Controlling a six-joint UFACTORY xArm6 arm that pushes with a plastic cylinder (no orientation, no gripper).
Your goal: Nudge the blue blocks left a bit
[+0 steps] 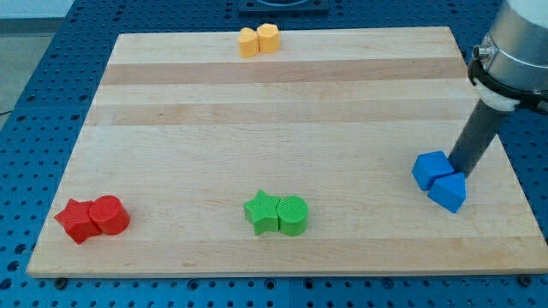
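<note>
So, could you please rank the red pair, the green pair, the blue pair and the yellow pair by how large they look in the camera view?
1. red pair
2. green pair and blue pair, too alike to separate; my tip touches the blue pair's far side
3. yellow pair, smallest, though it lies farthest up the board, so distance may account for that

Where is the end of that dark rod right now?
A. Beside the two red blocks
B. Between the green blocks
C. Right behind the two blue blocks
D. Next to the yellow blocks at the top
C: my tip sits at the view's right on the wooden board, just above and right of the blue cube-like block and the blue wedge-like block, far from the other pairs.
</note>
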